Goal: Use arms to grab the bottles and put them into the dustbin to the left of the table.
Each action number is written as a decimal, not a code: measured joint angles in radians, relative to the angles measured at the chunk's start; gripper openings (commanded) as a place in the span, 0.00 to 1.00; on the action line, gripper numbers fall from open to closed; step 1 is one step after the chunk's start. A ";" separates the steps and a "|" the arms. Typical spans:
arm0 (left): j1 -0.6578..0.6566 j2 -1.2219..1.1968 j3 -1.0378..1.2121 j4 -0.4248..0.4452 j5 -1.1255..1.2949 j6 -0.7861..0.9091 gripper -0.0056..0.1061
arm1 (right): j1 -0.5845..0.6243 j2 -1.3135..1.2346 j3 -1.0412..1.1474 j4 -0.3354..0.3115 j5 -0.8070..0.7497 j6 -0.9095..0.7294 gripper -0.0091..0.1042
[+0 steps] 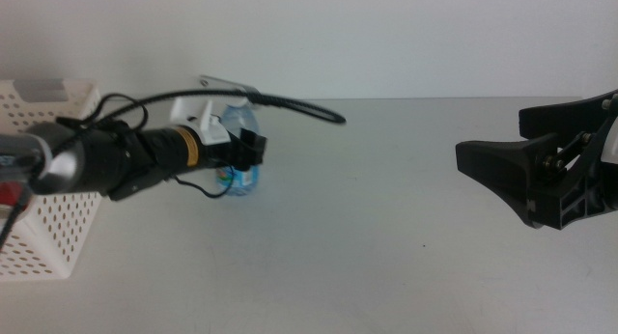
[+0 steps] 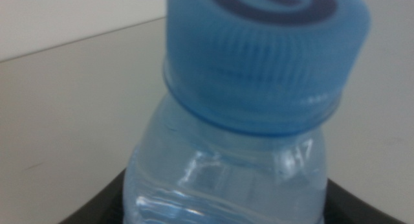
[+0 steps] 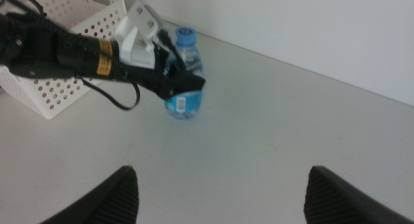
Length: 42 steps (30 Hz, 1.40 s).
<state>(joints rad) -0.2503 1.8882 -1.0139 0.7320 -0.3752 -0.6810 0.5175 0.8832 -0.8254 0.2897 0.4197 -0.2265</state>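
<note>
left arm (image 1: 106,158): black, yellow band, white wrist block, black cable | right gripper (image 1: 483,160): matte black wedge

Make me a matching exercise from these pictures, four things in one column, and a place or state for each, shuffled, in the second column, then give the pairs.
Things:
1. water bottle
2. dustbin
3. left gripper
4. right gripper

Places or states:
A. waits open at the table's right side, holding nothing
B. stands upright on the table, blue cap on
C. white perforated basket at the table's left edge
D. closed in around the bottle

Pairs: 1-B, 2-C, 3-D, 4-A
</note>
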 measured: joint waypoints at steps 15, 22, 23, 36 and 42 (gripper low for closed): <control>0.003 -0.372 -0.147 0.736 0.136 -0.825 0.04 | 0.000 0.000 0.000 0.000 0.000 0.000 0.66; 0.003 -0.416 -0.188 0.990 0.079 -1.064 0.04 | 0.000 0.000 0.000 0.000 0.000 0.000 0.66; 0.003 -0.416 -0.187 0.957 0.080 -1.028 0.04 | 0.000 0.000 0.000 0.000 0.000 0.000 0.66; 0.010 -0.435 -0.360 -0.452 0.920 0.500 0.04 | 0.000 0.000 0.000 0.000 -0.001 0.000 0.66; 0.200 -0.425 -0.530 -0.866 1.163 0.972 0.04 | 0.000 0.000 0.000 0.000 -0.001 0.000 0.66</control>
<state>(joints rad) -0.0500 1.4630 -1.5438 -0.1337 0.7879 0.2907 0.5175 0.8832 -0.8254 0.2897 0.4186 -0.2265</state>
